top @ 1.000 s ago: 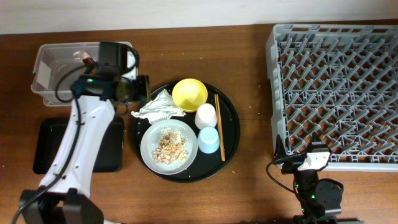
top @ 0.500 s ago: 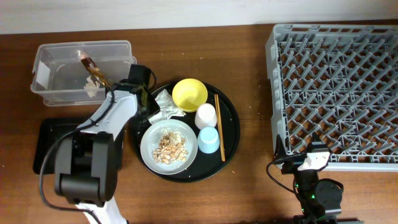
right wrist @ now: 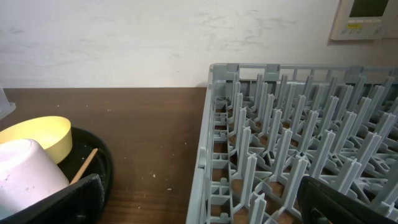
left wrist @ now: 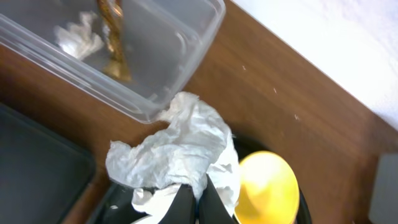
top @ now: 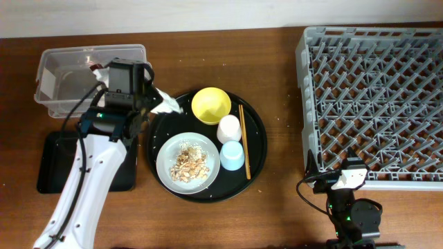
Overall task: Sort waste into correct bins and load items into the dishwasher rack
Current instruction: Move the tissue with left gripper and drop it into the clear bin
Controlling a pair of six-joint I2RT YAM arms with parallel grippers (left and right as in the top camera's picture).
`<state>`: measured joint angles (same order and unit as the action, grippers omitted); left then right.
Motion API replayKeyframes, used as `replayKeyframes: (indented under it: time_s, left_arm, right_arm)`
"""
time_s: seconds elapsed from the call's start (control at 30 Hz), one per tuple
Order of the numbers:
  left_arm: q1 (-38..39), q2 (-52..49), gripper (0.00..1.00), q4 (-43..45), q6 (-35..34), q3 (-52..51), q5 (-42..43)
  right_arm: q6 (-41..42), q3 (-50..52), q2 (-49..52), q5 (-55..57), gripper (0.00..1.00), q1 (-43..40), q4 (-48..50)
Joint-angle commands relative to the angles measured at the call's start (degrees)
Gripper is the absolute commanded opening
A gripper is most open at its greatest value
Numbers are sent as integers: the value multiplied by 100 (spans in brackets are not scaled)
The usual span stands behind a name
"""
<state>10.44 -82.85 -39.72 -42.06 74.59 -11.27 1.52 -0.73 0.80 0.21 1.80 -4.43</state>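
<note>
Count from overhead: one dish rack (top: 374, 104), one clear tub (top: 62, 86), one flat black tray (top: 52, 162) and one round black tray (top: 257, 155). The round tray carries one yellow bowl (top: 211, 105), one white cup (top: 228, 128), one blue cup (top: 232, 155), one pair of chopsticks (top: 244, 142) and one grey plate (top: 166, 173) with one heap of food scraps (top: 190, 160). The left arm (top: 97, 159) crosses the flat tray. The left jaws pinch one crumpled white paper (top: 165, 102) between the tub's right end and the bowl. The worktop (top: 284, 69) is brown wood with a pale wall (top: 208, 14) behind. A bare strip of worktop separates the round tray from the rack. The rack runs to the right edge of the picture. The right arm (top: 353, 207) sits at the rack's near left corner.

Left wrist view: the jaws are pressed together on the white paper (left wrist: 180, 152), which hangs in front of the tub's corner (left wrist: 186, 68). The tub holds two wrappers, one gold foil (left wrist: 112, 37) and one white (left wrist: 78, 37). The bowl (left wrist: 267, 186) lies just right of the paper, and the flat tray (left wrist: 37, 168) is at lower left.

Right wrist view: the right jaws are spread wide and hold nothing. The rack (right wrist: 298, 143) fills the right side. The bowl (right wrist: 34, 134), white cup (right wrist: 28, 174) and one chopstick (right wrist: 84, 165) are at left, with bare worktop (right wrist: 149, 137) between.
</note>
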Motion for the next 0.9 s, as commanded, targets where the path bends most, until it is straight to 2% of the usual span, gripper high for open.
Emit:
replayKeyframes:
  time_s: [0.0,0.03,0.1,0.2,0.23,0.27,0.3,0.33,0.43,0.5,0.57,0.6,0.63,0.67,0.77,0.83,0.87]
  left_arm:
    - [-11,44,1,754,72,35,-2065]
    - [-24,-81,1,1222,74,35,-2597]
    - [-369,-664,1,2247,144,35,-2752]
    - [-765,-1648,4,3565,1060,35,-2704]
    - [-870,-2044,21,4079,1784,35,-2468]
    - [-892,-2138,42,4197,2114,35,-2288]
    - [-901,-2173,87,4175,2341,35,-2210]
    - [-876,-2109,99,4124,2358,35,-2214]
    - [-616,-1569,99,3292,2354,35,-2192]
    - [-118,-901,99,2020,2352,35,-2035]
    - [505,-308,99,872,2354,35,-791]
    - [708,-238,99,634,2354,35,-264]
    - [973,-260,99,417,2352,35,474]
    - [1191,-313,99,197,2352,35,811]
    - [1471,-800,99,105,2354,35,844]
    - [1453,-1250,81,245,2358,35,798]
    - [1427,-1362,79,350,2356,37,682]
  right_arm:
    - [22,42,-44,50,98,-37,-24]
    - [22,42,-44,50,98,-37,-26]
    - [22,42,-44,50,98,-37,-26]
    - [22,42,-44,50,99,-37,-24]
    - [22,42,-44,50,98,-37,-24]
    - [22,42,-44,50,98,-37,-24]
    - [22,42,-44,50,98,-37,-24]
    - [22,42,-44,50,98,-37,-24]
    - [22,42,-44,50,98,-37,-24]
    - [22,42,-44,50,98,-37,-24]
    - [22,42,-44,50,98,-37,-24]
    - [22,42,-44,50,98,-37,-24]
    - [22,42,-44,50,98,-37,-26]
    - [22,42,-44,50,98,-37,-24]
    - [22,42,-44,50,98,-37,-24]
    - [22,42,-44,50,98,-37,-24]
    - [22,42,-44,50,98,-37,-26]
